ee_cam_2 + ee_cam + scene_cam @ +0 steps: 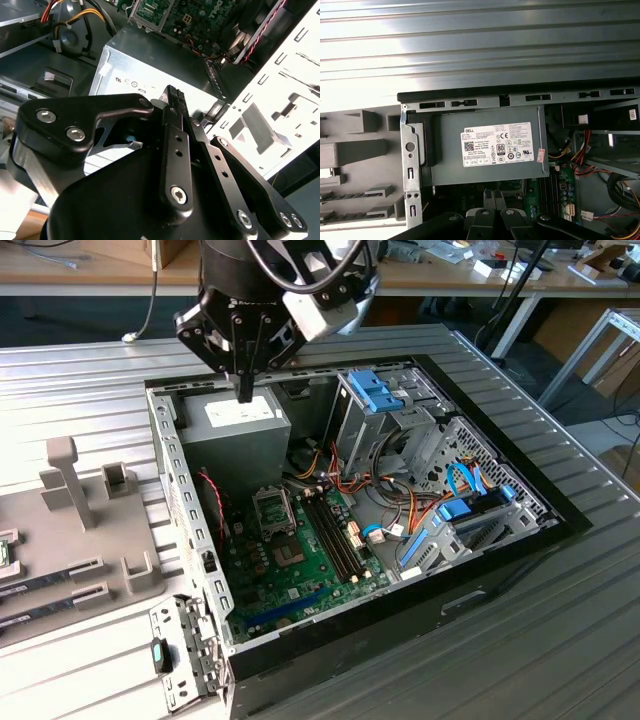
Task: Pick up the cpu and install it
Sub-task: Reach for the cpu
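My gripper (243, 392) hangs over the grey power supply (240, 420) at the back of the open computer case (480, 570). Its two fingers are pressed together with nothing between them. In both wrist views the fingers (173, 100) (489, 199) point down at the power supply (490, 145). The cpu (4, 550) lies far off at the exterior view's left edge, on the grey fixture (110, 570), as a green-edged sliver cut by the frame. The empty cpu socket (272, 508) sits on the green motherboard (300, 570), just in front of the power supply.
Two long memory sticks (55, 575) lie in the fixture beside upright grey posts (65, 480). Inside the case are a drive cage with blue clips (375, 390), bundles of coloured cables (400, 510) and black memory slots (335, 535). The case's side wall (185, 510) stands between fixture and motherboard.
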